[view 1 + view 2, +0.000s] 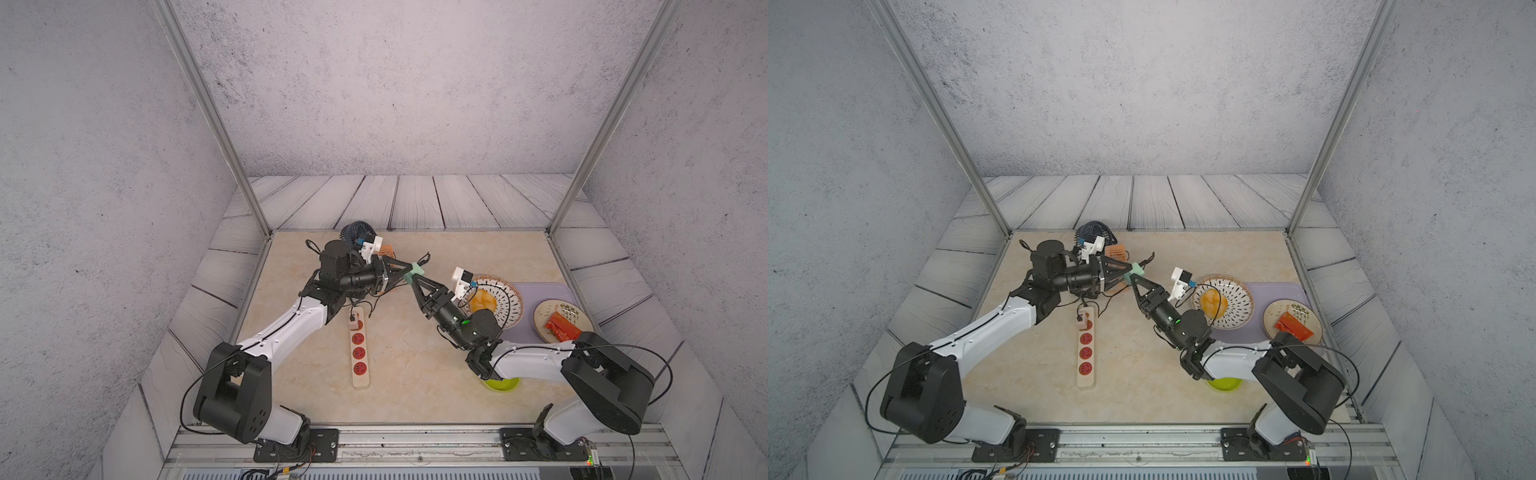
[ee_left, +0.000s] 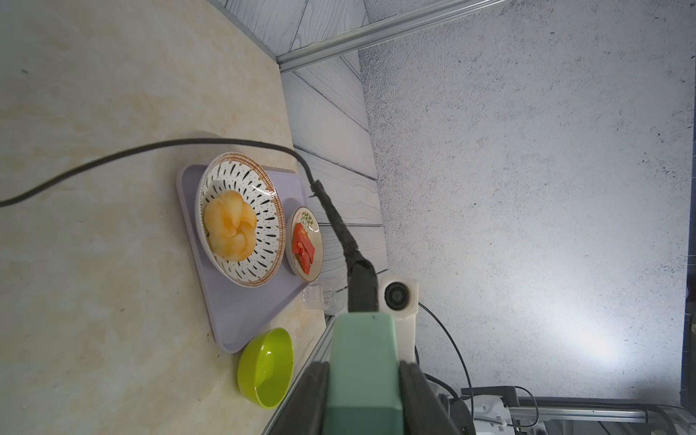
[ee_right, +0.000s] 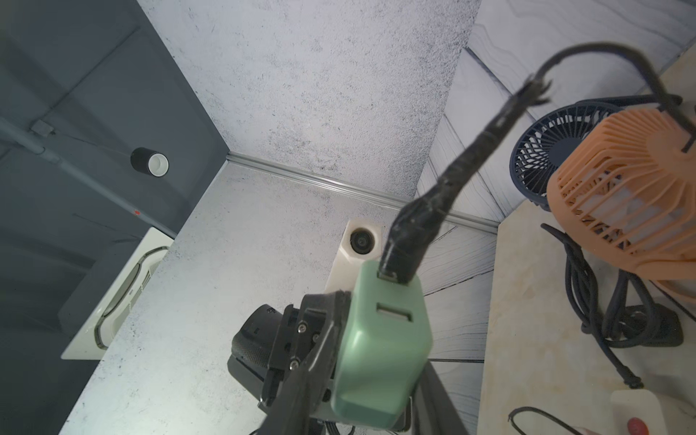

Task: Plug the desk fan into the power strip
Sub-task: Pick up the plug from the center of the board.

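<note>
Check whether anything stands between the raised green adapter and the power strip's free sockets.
Nothing visible does. The green adapter, clamped in the left gripper, hangs past the far end of the power strip; three red sockets lie uncovered. The farthest socket holds a small plug, and loose black cords trail beside that end.
</note>
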